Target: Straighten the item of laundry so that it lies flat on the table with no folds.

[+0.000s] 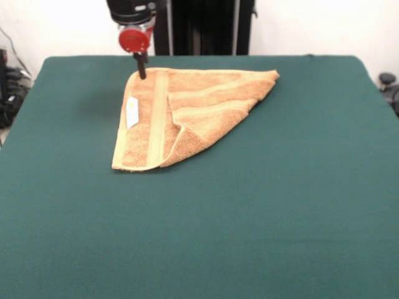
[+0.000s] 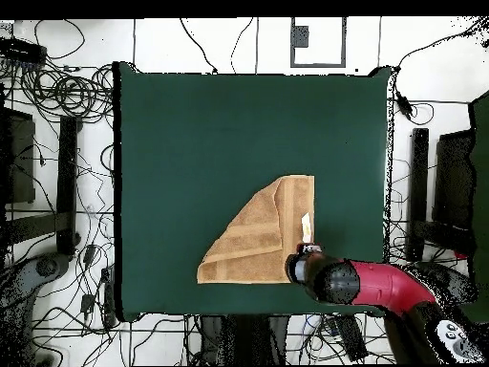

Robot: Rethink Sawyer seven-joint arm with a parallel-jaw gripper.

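This is a robotics lab, not a home. A large bench (image 2: 191, 143) draped in plain dark green cloth fills the middle of the overhead view, and a red and black robot arm (image 2: 382, 287) reaches in from about 5 o'clock. Loose black cables (image 2: 57, 91) sprawl across the white floor (image 2: 220, 43) at 9 and 12 o'clock. Dark equipment stands (image 2: 418, 191) flank the bench at 3 and 9 o'clock.
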